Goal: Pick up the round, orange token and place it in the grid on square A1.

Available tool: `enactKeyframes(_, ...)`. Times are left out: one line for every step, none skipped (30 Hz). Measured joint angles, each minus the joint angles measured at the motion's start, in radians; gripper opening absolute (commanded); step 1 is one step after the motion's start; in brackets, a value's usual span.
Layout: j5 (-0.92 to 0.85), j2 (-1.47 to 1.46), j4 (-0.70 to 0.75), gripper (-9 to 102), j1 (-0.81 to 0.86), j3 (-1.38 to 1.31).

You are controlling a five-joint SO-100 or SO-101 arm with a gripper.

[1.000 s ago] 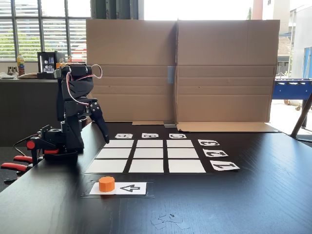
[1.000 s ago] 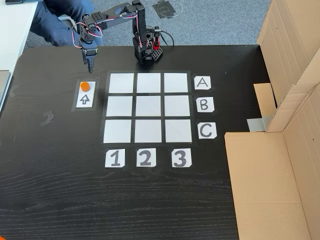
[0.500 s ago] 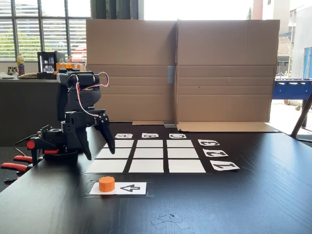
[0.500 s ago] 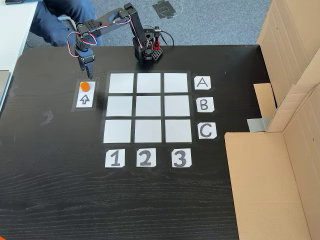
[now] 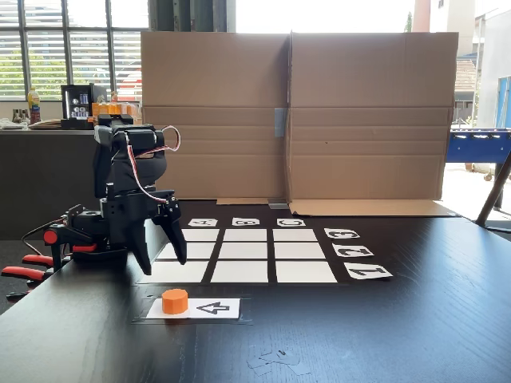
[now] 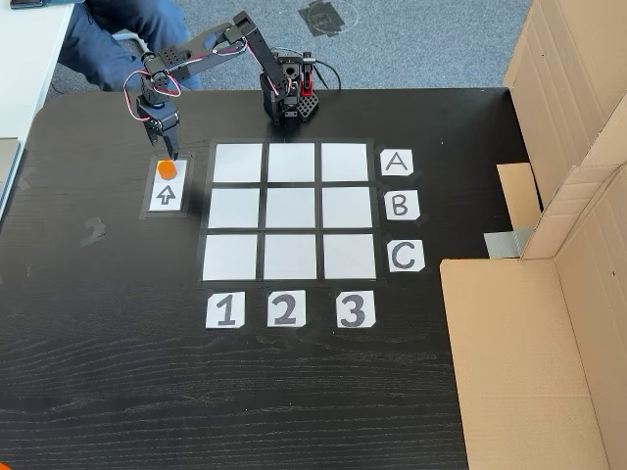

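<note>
A black worktop (image 6: 118, 372) was seen, backed by cardboard panels (image 5: 295, 116). On it the grid (image 6: 291, 211) was laid out, with square A1 (image 6: 238, 163) bare at the corner nearest the arm (image 6: 220, 39). Beside that corner a white arrow card (image 6: 167, 191) was placed, and the round, orange token (image 5: 175, 301) was standing on its end. The gripper (image 5: 161, 257) was held just above the token, its fingers spread apart and nothing pinched.
</note>
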Motion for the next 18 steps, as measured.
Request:
enactKeyframes(-0.011, -0.008, -0.002, 27, 0.003, -0.008)
enactKeyframes(-0.018, -0.02, -0.003, 27, 0.005, -0.012)
enactKeyframes(-0.026, -0.035, -0.005, 27, 0.005, -0.02)
enactKeyframes(-0.029, -0.051, -0.006, 27, 0.002, -0.031)
enactKeyframes(-0.031, -0.064, -0.008, 27, 0.002, -0.041)
enactKeyframes(-0.032, -0.083, -0.011, 27, 0.002, -0.055)
enactKeyframes(-0.034, -0.1, -0.011, 27, 0.002, -0.071)
enactKeyframes(-0.034, -0.115, -0.011, 27, 0.003, -0.081)
enactKeyframes(-0.034, -0.126, -0.011, 27, 0.005, -0.089)
enactKeyframes(-0.037, -0.137, -0.011, 27, 0.005, -0.094)
enactKeyframes(-0.041, -0.143, -0.012, 27, 0.005, -0.098)
enactKeyframes(-0.043, -0.152, -0.011, 27, 0.005, -0.101)
enactKeyframes(-0.043, -0.156, -0.011, 27, 0.005, -0.103)
enactKeyframes(-0.044, -0.158, -0.011, 27, 0.005, -0.103)
enactKeyframes(-0.046, -0.164, -0.011, 27, 0.005, -0.104)
enactKeyframes(-0.046, -0.167, -0.011, 27, 0.005, -0.104)
enactKeyframes(-0.046, -0.169, -0.011, 27, 0.003, -0.104)
enactKeyframes(-0.046, -0.172, -0.011, 27, 0.0, -0.104)
